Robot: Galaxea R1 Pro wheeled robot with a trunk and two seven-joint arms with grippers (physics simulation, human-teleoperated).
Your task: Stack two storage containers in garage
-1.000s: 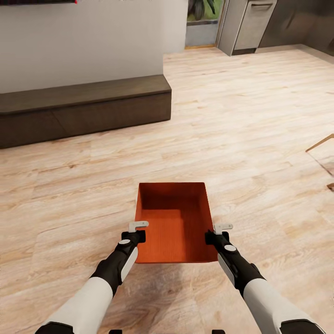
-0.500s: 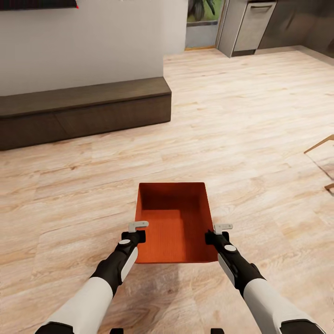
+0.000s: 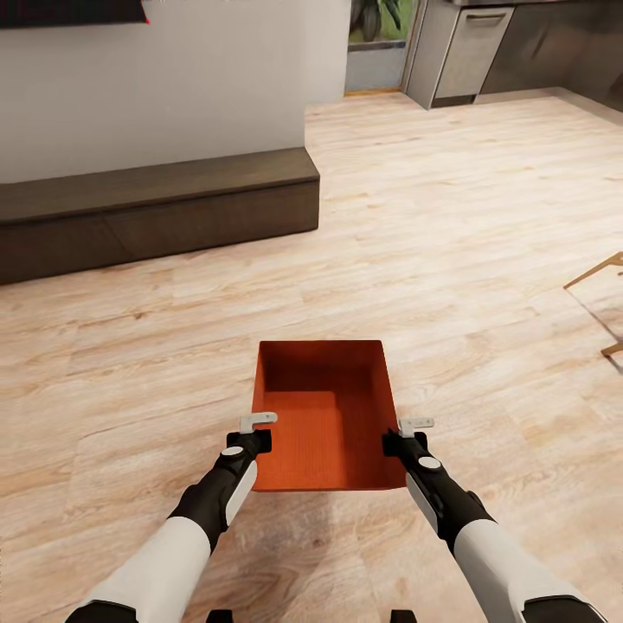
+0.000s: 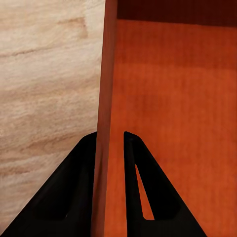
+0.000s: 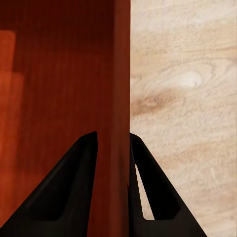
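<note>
- Jaws on both sides are clamped onto the walls of one orange-red storage container (image 3: 327,414): the left gripper (image 3: 256,430) pinches the left wall, the right gripper (image 3: 410,433) pinches the right wall, both near the edge closest to the robot.
- Left wrist view: two black fingers (image 4: 74,197) straddle the thin upright wall, one outside over the planks, one inside over the ribbed container (image 4: 173,98) bottom; the gap is narrow, wall squeezed between.
- Right wrist view, mirror picture: dark fingers (image 5: 74,192) either side of the container (image 5: 59,89) wall, closed tight on it, wood planks on the outer side.
- Container sits level between the two arms, open top facing up, nothing inside, held above the wood plank floor (image 3: 484,225); a faint shadow lies on the planks just under its near edge.
- Black-and-white forearms run up from the bottom corners of the head view to the container's two sides.
- Further out, at the right edge, slanted wooden legs (image 3: 597,272) of some furniture poke in.
- Beyond the container to the left, a long low dark-brown bench (image 3: 156,208) runs along a pale wall (image 3: 173,78).
- Far end: grey cabinets (image 3: 472,43) and a doorway showing green plants (image 3: 376,17).
</note>
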